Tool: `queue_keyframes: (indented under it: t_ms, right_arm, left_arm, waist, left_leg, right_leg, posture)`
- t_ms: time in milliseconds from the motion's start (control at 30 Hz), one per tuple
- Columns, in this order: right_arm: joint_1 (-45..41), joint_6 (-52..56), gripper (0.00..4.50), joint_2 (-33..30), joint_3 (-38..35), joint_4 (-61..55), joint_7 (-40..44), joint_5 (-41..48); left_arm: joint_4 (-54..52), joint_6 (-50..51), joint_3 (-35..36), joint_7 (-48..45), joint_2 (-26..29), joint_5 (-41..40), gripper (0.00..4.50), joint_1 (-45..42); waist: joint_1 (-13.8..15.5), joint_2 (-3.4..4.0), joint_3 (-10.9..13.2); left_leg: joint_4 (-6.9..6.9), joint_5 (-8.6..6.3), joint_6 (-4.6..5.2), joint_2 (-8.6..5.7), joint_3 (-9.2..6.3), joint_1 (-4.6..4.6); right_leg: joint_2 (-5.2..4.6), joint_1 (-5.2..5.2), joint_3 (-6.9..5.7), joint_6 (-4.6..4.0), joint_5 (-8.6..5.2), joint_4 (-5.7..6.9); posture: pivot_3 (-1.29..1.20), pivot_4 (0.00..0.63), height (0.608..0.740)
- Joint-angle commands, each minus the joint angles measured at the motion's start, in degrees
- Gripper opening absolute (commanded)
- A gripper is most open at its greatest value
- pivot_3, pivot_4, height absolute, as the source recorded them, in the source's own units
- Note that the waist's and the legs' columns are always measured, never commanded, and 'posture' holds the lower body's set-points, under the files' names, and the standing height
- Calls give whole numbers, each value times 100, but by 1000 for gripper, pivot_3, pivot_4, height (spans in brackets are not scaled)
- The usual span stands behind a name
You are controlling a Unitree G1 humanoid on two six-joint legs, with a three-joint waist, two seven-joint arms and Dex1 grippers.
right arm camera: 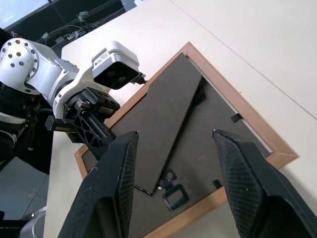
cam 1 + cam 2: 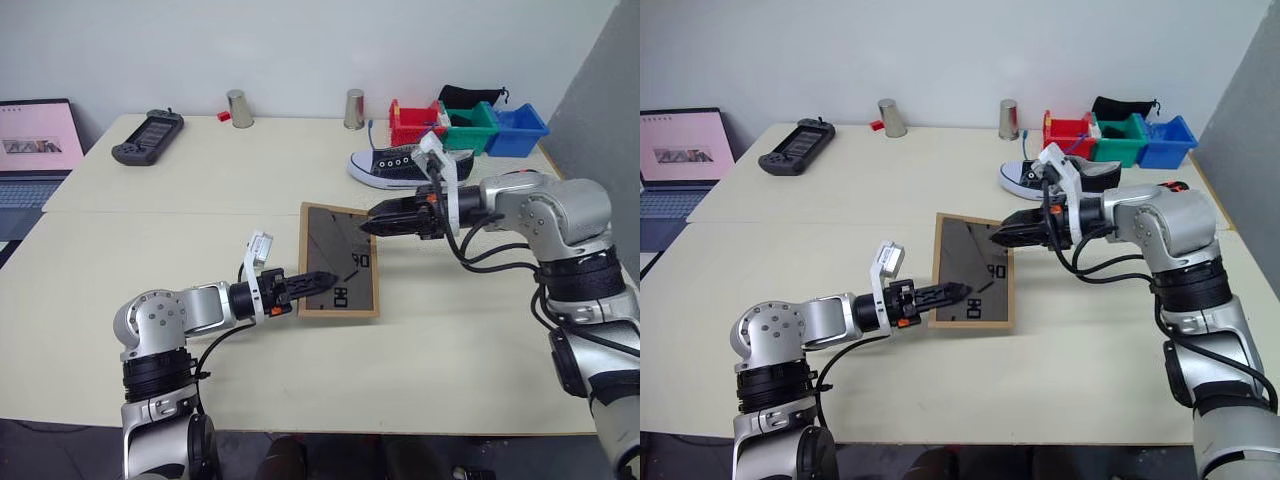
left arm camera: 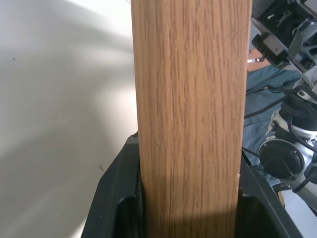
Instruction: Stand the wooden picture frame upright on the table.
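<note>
Cream flat table [image 2: 150,300], grained light-wood picture frame [image 2: 340,262].

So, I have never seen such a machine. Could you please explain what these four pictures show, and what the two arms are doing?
This is a humanoid robot with two arms, each ending in a gripper with two black fingers. Two pictures look down from its head; the other two come from cameras on its wrists. The left gripper is shut on the edge of the wooden picture frame, whose dark back faces the camera. The right gripper is open at the frame's top corner. On the cream table behind it are a shoe, two metal cups, coloured bins and a game controller. A laptop stands at the left.
</note>
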Motion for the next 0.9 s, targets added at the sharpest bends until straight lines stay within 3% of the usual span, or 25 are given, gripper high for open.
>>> queue_keyframes:
  t_ms: [33, 900]
  right_arm:
    - [-7, 168, 2533, 128, -23, -262, -141, 119]
    - [-262, 322, 2533, 729, 41, 312, -525, 47]
  left_arm:
    - [-44, -165, -89, -208, 86, -182, 1351, -139]
    - [-208, -238, -196, -201, 108, -309, 1351, 32]
  waist:
    - [-1, 0, 0]
    - [-53, 0, 0]
  left_leg:
    - [0, 0, 0, 0, 0, 0]
    - [-3, -1, 2, 0, 1, 0]
  right_leg:
    - [0, 0, 0, 0, 0, 0]
    - [0, -3, 1, 0, 0, 0]
  posture:
    - [0, 150, 740]
    - [0, 150, 740]
